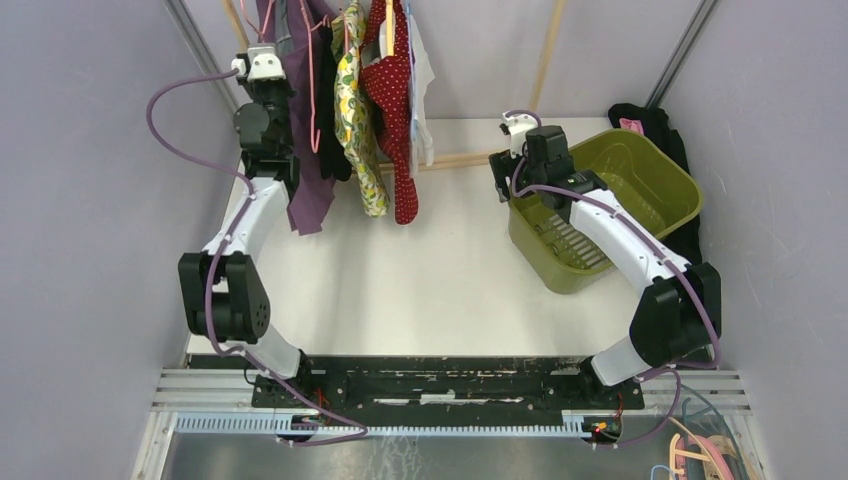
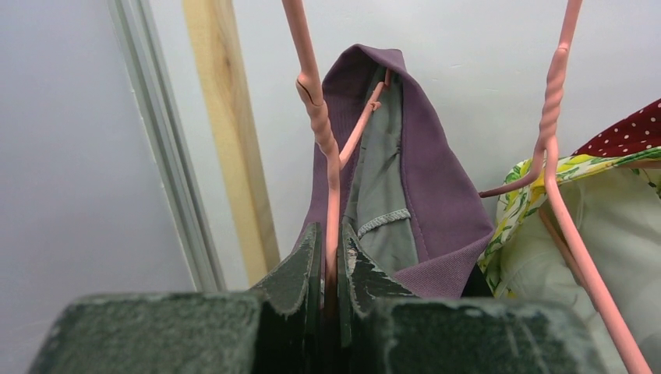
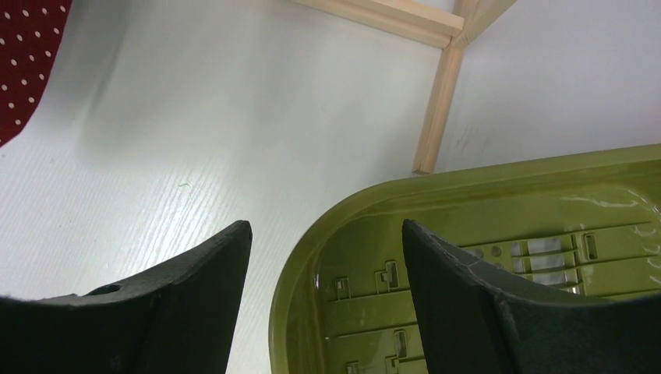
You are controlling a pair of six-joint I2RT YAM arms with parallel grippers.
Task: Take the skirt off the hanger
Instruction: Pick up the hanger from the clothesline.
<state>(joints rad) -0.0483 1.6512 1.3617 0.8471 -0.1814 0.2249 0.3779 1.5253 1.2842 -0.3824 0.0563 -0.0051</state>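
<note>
The purple skirt [image 1: 305, 150] hangs at the left end of the clothes rack on a pink wire hanger [image 1: 312, 90]. In the left wrist view the skirt's purple waistband with grey lining [image 2: 436, 195] drapes over the pink hanger [image 2: 318, 117]. My left gripper [image 2: 330, 234] is shut on that hanger's wire, just below its twisted neck. My right gripper [image 3: 326, 226] stands open with nothing between its fingers, hovering over the left rim of the green basket [image 3: 499, 257], away from the skirt. From above, the right gripper [image 1: 503, 172] is at the basket's far-left corner.
A floral garment [image 1: 352, 110] and a red polka-dot one [image 1: 395, 90] hang to the right of the skirt, the floral one on a second pink hanger [image 2: 553, 117]. The green basket [image 1: 690, 200] stands at the right, dark cloth [image 1: 650, 120] behind it. A wooden rack post [image 2: 230, 132] rises at the left.
</note>
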